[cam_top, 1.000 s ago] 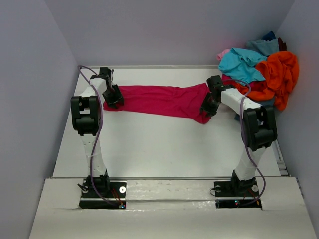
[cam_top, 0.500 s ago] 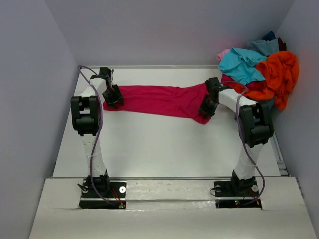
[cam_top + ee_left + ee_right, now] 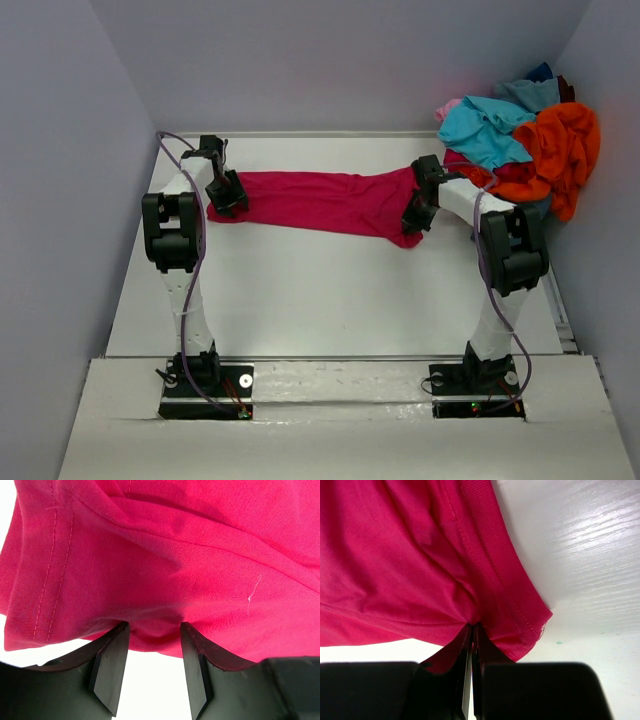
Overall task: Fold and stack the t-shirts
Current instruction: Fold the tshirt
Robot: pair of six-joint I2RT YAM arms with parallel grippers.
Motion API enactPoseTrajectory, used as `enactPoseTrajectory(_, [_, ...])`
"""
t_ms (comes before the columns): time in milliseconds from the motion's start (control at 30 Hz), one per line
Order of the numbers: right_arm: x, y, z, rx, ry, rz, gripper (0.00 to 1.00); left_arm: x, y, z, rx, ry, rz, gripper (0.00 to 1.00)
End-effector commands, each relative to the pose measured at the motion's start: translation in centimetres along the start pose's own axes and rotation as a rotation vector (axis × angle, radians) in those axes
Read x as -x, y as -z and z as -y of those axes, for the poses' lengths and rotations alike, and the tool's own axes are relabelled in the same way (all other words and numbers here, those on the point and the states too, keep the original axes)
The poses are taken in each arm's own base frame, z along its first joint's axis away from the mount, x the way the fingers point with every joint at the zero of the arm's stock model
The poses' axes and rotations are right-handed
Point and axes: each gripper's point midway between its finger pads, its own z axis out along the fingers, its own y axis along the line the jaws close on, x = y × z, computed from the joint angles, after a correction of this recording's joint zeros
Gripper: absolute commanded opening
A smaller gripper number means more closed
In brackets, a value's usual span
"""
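White wood-grain tabletop (image 3: 320, 290), walled in by plain grey panels. Across its far half the crimson t-shirt (image 3: 320, 200) lies stretched in a long band from left to right, a plain knit with double-stitched hems. The left jaws stand half apart with the hem bulging between their tips; whether they pinch it I cannot tell. The right jaws are closed tight on a gathered fold near the shirt's corner. Heaped in the far right corner are the other t-shirts (image 3: 530, 140): orange, turquoise, pink, dark blue.

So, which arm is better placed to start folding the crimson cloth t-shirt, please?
Right, probably: the right gripper is shut on the hem of the crimson cloth t-shirt, while the left gripper stands open at the other end.
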Motion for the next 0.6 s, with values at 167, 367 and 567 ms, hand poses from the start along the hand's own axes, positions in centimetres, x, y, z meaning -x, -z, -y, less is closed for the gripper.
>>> enactPoseTrajectory(167, [2.4,2.5,0.8,-0.020,-0.048,0.090,0.07,0.1,1.9,0.3,-0.016,-0.014,0.025,0.57])
enactPoseTrajectory(367, [3.7,3.3,2.3,-0.034,-0.082,0.114,0.07,0.1,2.0,0.2,-0.014,-0.014,0.026,0.57])
enactPoseTrajectory(567, [4.4,3.3,3.0,-0.049,-0.081,0.118,0.07,0.2,2.1,0.3,-0.015,-0.015,0.029,0.57])
